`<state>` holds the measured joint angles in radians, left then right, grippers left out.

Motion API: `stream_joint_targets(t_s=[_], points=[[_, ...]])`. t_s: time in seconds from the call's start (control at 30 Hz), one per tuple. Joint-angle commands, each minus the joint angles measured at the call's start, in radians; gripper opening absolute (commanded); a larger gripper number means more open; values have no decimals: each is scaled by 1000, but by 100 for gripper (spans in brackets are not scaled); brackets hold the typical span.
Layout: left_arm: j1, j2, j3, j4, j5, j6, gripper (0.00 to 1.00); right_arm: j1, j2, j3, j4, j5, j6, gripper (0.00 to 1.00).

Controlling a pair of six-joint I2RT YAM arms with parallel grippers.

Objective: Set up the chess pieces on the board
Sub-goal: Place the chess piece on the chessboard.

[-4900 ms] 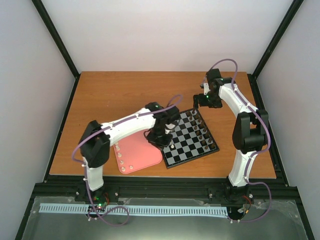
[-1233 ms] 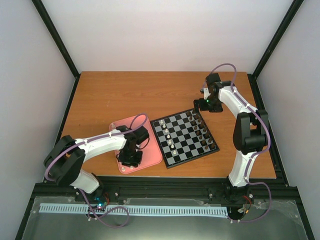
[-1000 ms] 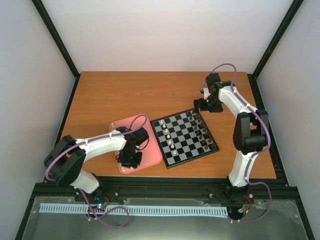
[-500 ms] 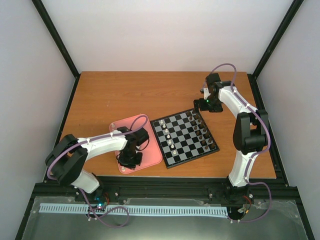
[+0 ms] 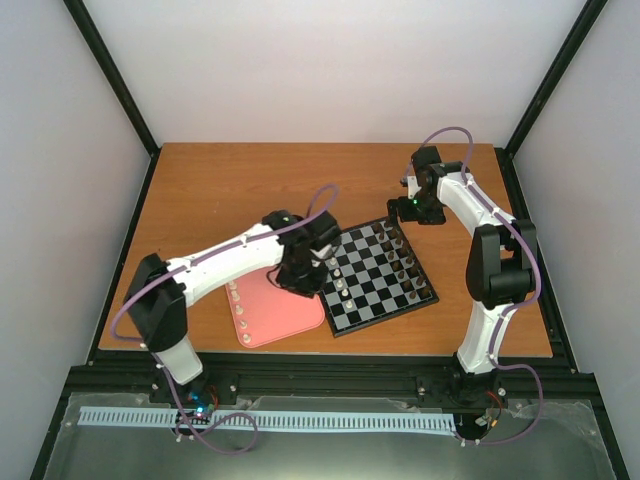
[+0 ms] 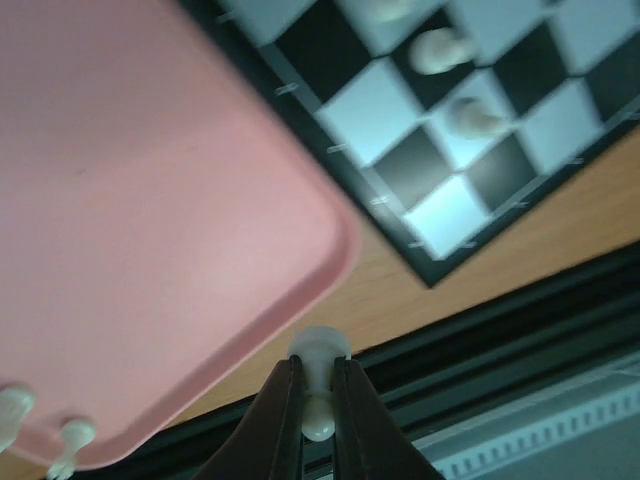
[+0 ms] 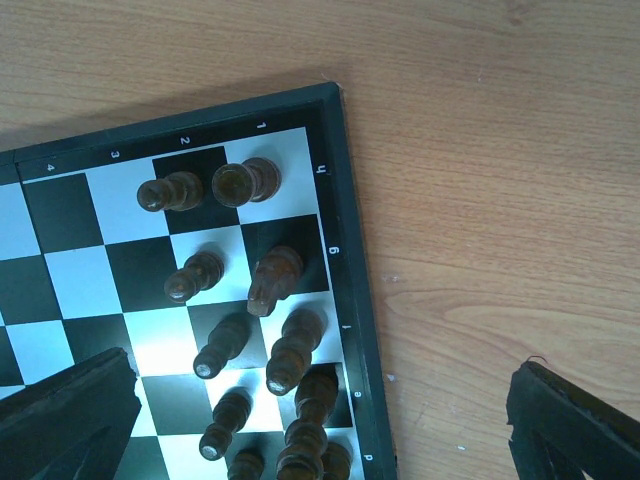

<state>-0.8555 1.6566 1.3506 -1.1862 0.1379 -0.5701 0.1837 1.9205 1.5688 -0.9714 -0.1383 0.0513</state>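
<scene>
Slippage is your main risk; your left gripper [image 6: 318, 368] is clamped on 1 cream piece [image 6: 319, 345], carried past the pink tray [image 6: 150, 200] corner, just short of the board [image 6: 365, 105]; a jolt could drop it onto set pieces [image 6: 480, 118]; your right gripper [image 5: 410, 207] hangs wide open, holding nothing, over the far corner.

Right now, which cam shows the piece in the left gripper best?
Left wrist: the cream chess piece sits pinched in the left gripper, close up. Top external: the gripper hides it. Right wrist: only dark pieces on the board.
</scene>
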Motion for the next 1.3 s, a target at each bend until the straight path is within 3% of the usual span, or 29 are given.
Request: stream_joint_targets(t_s=[0.0, 0.3, 0.7, 1.27], points=[[-83, 115, 170, -92, 52, 73, 1, -3, -18, 10, 6, 18, -5, 100], [-204, 331, 398, -138, 84, 147, 1, -3, -26, 1, 7, 31, -10, 100], [-209, 471, 421, -50, 73, 161, 3, -3, -17, -2, 17, 15, -10, 100], [-210, 542, 456, -10, 30, 172, 3, -3, -12, -5, 20, 17, -10, 100]])
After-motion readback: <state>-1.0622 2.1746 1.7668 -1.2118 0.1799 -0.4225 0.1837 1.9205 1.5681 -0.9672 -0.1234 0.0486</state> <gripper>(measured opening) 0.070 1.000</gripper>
